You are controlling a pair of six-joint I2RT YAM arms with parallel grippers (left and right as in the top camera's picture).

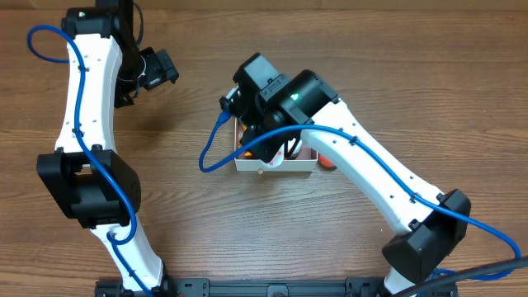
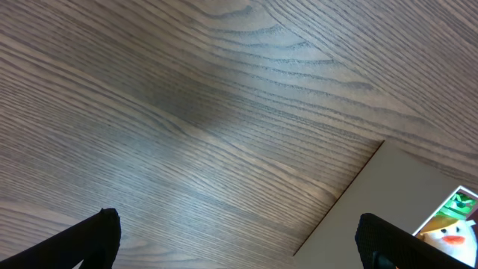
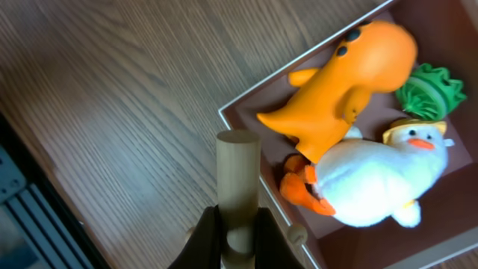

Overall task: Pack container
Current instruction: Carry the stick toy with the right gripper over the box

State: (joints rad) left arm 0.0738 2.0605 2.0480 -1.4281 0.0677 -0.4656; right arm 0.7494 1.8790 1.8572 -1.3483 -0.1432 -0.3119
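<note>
The container has white walls and a maroon-brown inside. It shows in the overhead view as a small white box under my right arm. In it lie an orange dinosaur toy, a white plush duck and a green piece. My right gripper is shut on the pale wooden handle of a small toy drum, which points out over the container's near wall. My left gripper is open over bare wood with nothing in it, far to the left of the container.
A small red object lies on the table against the container's right side. In the left wrist view the container lies at the lower right. A blue cable loops left of the container.
</note>
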